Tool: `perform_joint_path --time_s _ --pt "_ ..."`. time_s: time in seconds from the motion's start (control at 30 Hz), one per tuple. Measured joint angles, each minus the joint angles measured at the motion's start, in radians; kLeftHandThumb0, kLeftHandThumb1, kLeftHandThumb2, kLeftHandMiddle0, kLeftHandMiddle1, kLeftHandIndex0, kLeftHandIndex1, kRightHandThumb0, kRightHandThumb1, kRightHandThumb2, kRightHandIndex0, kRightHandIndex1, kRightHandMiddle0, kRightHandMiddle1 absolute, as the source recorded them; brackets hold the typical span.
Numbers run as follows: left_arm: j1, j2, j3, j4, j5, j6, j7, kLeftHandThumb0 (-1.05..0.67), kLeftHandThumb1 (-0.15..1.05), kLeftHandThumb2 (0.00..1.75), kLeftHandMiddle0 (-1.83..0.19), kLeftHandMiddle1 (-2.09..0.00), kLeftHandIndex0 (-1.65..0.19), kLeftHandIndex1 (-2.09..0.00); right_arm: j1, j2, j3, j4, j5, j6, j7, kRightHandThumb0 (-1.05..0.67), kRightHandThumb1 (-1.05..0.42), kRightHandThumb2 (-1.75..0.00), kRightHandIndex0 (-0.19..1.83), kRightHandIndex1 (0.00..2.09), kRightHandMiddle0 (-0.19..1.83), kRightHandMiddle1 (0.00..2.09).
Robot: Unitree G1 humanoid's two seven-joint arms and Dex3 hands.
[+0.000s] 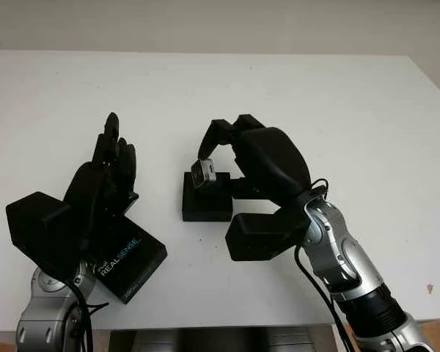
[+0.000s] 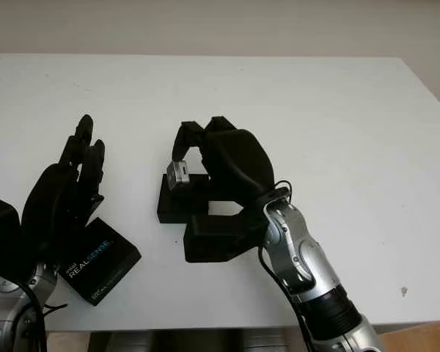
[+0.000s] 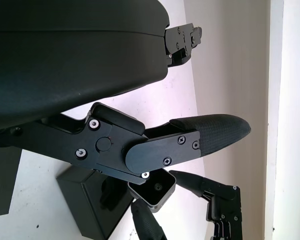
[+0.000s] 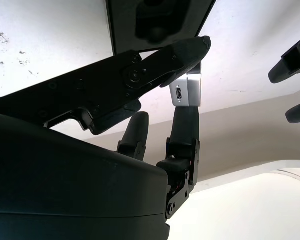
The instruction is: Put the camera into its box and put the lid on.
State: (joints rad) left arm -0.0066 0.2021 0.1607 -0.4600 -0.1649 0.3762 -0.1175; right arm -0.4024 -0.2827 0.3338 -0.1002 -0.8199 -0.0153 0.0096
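The camera [image 1: 202, 174], a small silver block, is pinched in the fingertips of the right hand [image 1: 231, 147] and held just above the open black box [image 1: 206, 196], tilted, with one end toward the box's opening. The right wrist view shows the camera [image 4: 187, 90] clamped between a finger pad from one side and another finger from the other, its port face showing.

Going from near to far: closest to the robot, at the front edge of the white bench [image 1: 337, 110], lies the lid [image 1: 126, 258], a flat black piece lettered REALSENSE, under and just beside the left forearm. Beside it on the right side sits a black block [image 1: 260, 235] beneath the right wrist; it is part of the right arm itself. Next comes the left hand [image 1: 108, 165], open, holding nothing, hovering above the bench to the left of the box and near it. Then the box itself, and over it the right hand with the camera.

By my judgement, step 1 of 2 is in hand: the camera is being set into the box but is not yet seated. The next move calls for lowering it level into the cavity, lining its long side with the opening, then releasing the fingers without dragging it out. After that the lid must be picked up and fitted squarely on top.
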Motion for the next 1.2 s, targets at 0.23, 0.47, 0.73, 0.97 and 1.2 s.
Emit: perform_joint_path --time_s 0.23,0.47,0.73,0.97,1.2 --pt "0.0 0.007 0.0 0.0 0.0 0.009 -0.003 -0.79 1.05 0.66 0.18 -0.05 0.19 -0.02 0.0 0.012 0.0 0.0 0.001 0.001 -0.006 -0.37 -0.98 -0.06 0.2 1.22 0.44 1.48" --pt "0.0 0.012 0.0 0.0 0.0 0.009 -0.004 -0.79 1.05 0.66 0.19 -0.05 0.19 -0.02 0.015 0.087 -0.028 0.045 0.096 0.047 -0.032 -0.37 -0.99 -0.06 0.16 1.15 0.39 1.52" --pt "0.0 0.015 0.002 0.0 -0.003 0.01 -0.01 -0.78 1.05 0.66 0.19 -0.05 0.19 -0.01 0.068 0.174 -0.084 0.046 0.266 0.116 -0.027 -0.38 -0.98 -0.05 0.16 0.82 0.33 1.58" --pt "0.0 0.019 0.002 0.0 -0.002 0.016 -0.01 -0.79 1.05 0.66 0.19 -0.05 0.19 -0.01 0.087 0.19 -0.102 0.04 0.331 0.136 -0.017 -0.37 -0.98 -0.05 0.17 0.79 0.31 1.59" --pt "0.0 0.02 0.002 0.0 -0.003 0.016 -0.01 -0.79 1.05 0.66 0.19 -0.04 0.19 0.0 0.094 0.19 -0.111 0.004 0.373 0.168 0.02 -0.38 -0.98 -0.05 0.19 0.77 0.33 1.57"
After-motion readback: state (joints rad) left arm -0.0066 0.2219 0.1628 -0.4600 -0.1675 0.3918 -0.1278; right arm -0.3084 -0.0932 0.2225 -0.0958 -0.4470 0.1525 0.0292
